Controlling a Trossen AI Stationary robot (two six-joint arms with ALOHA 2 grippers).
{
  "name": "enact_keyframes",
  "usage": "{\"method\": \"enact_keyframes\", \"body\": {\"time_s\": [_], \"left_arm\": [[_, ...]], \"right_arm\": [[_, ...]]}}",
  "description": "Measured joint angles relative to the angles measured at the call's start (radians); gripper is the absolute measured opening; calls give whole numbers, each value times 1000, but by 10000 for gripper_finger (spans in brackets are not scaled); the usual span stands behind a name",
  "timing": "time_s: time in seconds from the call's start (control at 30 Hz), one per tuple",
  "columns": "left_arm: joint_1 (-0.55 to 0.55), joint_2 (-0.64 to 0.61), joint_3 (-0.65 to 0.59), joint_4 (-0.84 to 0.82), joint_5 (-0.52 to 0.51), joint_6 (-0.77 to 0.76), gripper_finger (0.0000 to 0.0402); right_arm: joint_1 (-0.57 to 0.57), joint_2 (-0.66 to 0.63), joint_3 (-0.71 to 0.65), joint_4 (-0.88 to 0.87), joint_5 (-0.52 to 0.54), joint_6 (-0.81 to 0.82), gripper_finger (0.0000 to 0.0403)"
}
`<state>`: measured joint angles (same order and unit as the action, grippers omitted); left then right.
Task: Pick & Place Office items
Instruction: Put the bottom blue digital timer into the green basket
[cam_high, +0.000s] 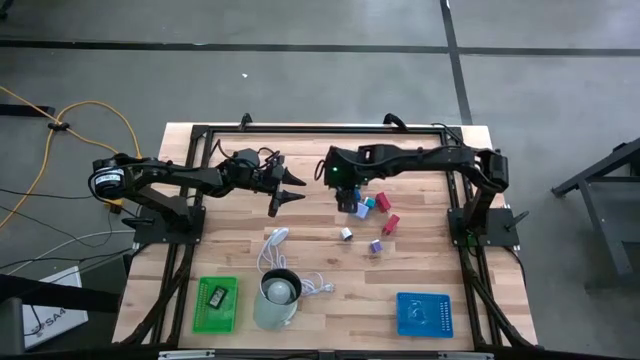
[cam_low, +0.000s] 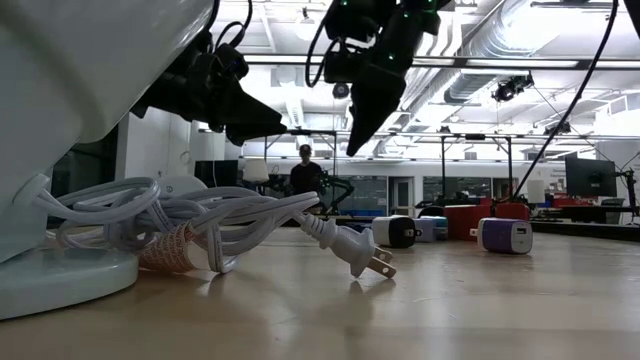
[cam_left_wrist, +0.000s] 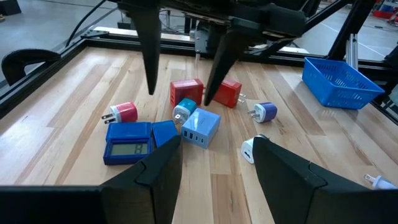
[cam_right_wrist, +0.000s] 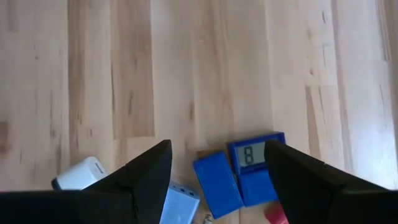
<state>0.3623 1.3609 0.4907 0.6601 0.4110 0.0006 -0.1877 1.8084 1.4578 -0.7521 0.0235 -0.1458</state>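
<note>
A: Where are the office items?

B: Clustered mid-worktop (cam_high: 420, 270), around the blue calculator (cam_left_wrist: 128, 142).

A: Which arm is nearer?

B: The right end effector (cam_left_wrist: 180, 93) hangs directly above the calculator, fingers apart, empty. The calculator's long axis looks roughly crosswise to the finger gap. The left end effector (cam_high: 285, 188) waits beside the cluster, also spread, empty.

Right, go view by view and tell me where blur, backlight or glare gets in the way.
Low view: the cup fills the near left as a pale, out-of-focus mass, and both grippers read as black silhouettes against the bright ceiling lights. Left wrist view: the blue calculator and red chargers are sharp and evenly lit. Right wrist view: soft shadows on the wood, no glare. High view: even light, the pieces tiny.
</note>
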Motion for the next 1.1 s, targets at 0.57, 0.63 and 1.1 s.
{"method": "enact_keyframes", "body": {"time_s": [0.57,0.63,1.1], "left_arm": [[0,0,0,0,0,0,189],[0,0,0,0,0,0,189],[0,0,0,0,0,0,189]], "right_arm": [[7,-2,-42,1,21,-65,244],[7,-2,-46,11,24,-84,244],[-2,47,-54,27,-40,-144,244]]}}
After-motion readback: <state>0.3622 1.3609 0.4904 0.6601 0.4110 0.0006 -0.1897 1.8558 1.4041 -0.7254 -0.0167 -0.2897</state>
